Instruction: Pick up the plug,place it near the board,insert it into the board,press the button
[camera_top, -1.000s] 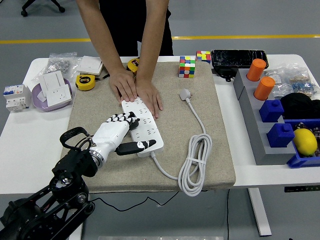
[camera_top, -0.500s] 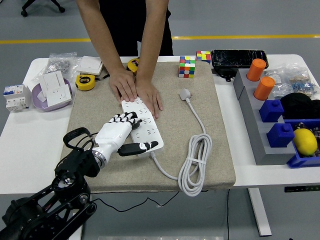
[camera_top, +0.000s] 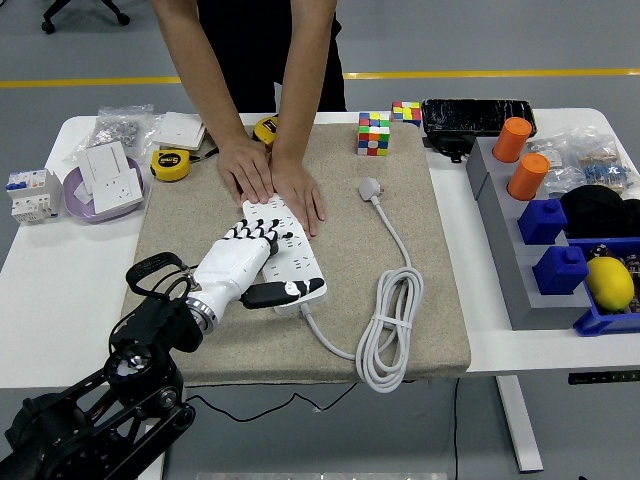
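Containers crowd the counter's (camera_top: 60, 270) edges: a purple bowl (camera_top: 78, 193) at far left holds white wall sockets (camera_top: 110, 180), and at right a grey rack (camera_top: 500, 235) carries two orange cylinders (camera_top: 521, 160) and two blue blocks (camera_top: 550, 245), with a blue bin (camera_top: 608, 318) beside it holding a lemon (camera_top: 610, 282). On the beige mat (camera_top: 420, 330) lies the white board (camera_top: 288, 248), a power strip, with its cable coiled (camera_top: 390, 335) to the right and running up to the plug (camera_top: 371, 188), which rests loose on the mat, well apart from the sockets. The left robot hand (camera_top: 245, 265) lies flat over the near half of the board, fingers extended and gripping nothing, thumb along the near end. A person's two hands (camera_top: 272, 180) press down on the far end of the board.
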